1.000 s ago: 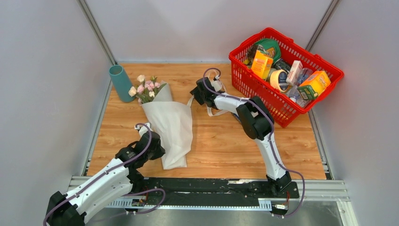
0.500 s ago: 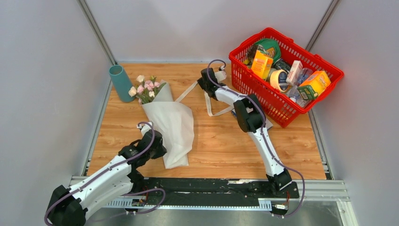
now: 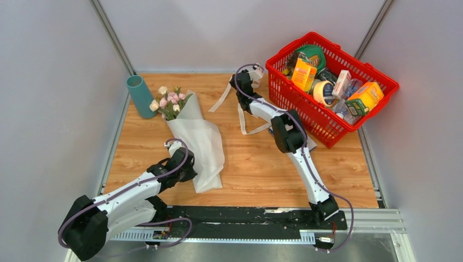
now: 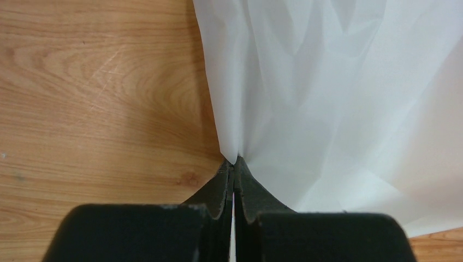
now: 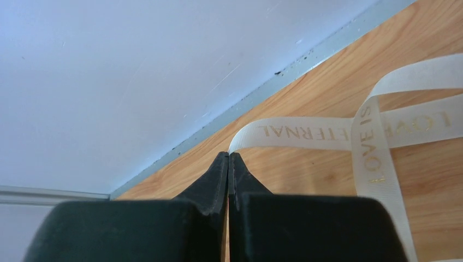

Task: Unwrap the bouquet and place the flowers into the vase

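Bouquet of pink and cream roses in white translucent paper (image 3: 195, 136) lies left of centre from above, blooms (image 3: 169, 102) beside the teal cylindrical vase (image 3: 141, 96). At the left wrist, your left gripper (image 4: 233, 162) pinches the wrapper (image 4: 327, 82). At the right wrist, your right gripper (image 5: 229, 156) clamps the cream printed ribbon (image 5: 306, 131); yank the wrapper and dragged stems could topple the vase.

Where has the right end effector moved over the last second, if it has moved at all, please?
Yes: the right end effector moved toward the far wall and slightly right, closer to the red basket, carrying the ribbon.
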Controlling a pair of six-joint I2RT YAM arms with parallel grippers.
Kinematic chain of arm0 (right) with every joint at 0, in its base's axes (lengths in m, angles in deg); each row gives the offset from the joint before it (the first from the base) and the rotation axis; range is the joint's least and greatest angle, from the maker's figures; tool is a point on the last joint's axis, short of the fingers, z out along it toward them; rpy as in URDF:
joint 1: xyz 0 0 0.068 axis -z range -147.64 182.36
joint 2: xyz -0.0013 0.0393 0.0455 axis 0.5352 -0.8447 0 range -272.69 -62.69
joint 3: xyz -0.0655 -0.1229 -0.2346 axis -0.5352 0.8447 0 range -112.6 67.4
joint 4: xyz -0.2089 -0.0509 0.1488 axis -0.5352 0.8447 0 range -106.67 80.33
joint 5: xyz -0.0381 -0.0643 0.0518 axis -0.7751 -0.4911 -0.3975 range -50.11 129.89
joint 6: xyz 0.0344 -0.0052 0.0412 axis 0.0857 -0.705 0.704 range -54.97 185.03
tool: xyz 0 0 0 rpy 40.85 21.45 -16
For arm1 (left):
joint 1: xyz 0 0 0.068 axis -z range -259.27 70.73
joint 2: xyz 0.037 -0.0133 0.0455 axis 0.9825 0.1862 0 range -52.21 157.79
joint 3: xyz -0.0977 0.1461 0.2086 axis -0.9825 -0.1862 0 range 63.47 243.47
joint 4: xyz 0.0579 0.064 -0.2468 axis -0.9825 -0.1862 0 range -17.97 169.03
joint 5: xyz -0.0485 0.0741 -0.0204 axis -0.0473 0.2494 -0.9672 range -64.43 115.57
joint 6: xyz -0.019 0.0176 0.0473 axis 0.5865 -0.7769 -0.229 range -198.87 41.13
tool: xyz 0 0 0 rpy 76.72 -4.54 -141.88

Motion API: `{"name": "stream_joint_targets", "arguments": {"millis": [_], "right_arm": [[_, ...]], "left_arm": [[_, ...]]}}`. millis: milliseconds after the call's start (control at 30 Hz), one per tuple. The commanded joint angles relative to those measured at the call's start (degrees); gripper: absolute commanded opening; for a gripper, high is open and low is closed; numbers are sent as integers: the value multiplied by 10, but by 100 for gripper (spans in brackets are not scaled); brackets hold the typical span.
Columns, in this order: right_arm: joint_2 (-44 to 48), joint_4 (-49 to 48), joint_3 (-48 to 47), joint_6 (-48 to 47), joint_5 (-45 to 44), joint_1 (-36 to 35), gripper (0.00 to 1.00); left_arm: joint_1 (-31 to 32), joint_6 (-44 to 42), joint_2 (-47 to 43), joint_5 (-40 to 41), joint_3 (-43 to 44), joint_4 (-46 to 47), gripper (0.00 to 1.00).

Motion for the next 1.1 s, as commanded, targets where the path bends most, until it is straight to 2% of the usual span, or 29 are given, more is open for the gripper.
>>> {"name": "stream_joint_targets", "arguments": {"millis": [0, 100, 267, 433, 633, 833, 900, 1067], "right_arm": [[35, -58, 4, -82, -42, -8, 2], [49, -50, 1, -119, -50, -15, 3], [85, -41, -4, -211, -135, -32, 0], [133, -99, 28, -285, -186, -37, 0], [153, -163, 28, -388, -189, -39, 0], [152, -123, 51, -403, -152, -46, 0], [157, -92, 71, -398, -141, -51, 6], [222, 23, 148, -361, -101, -66, 44]], "left_arm": [[2, -6, 21, -8, 1, 43, 0], [2, -10, 23, -7, 1, 47, 0], [2, -11, 11, -1, 15, 20, 0], [2, -6, -30, 18, 20, -21, 0], [2, -3, -61, 29, 19, -38, 0], [2, -13, -39, 9, 22, -13, 0], [2, -17, -28, 0, 26, -1, 0], [2, -31, 0, -28, 30, 36, 0]]}}
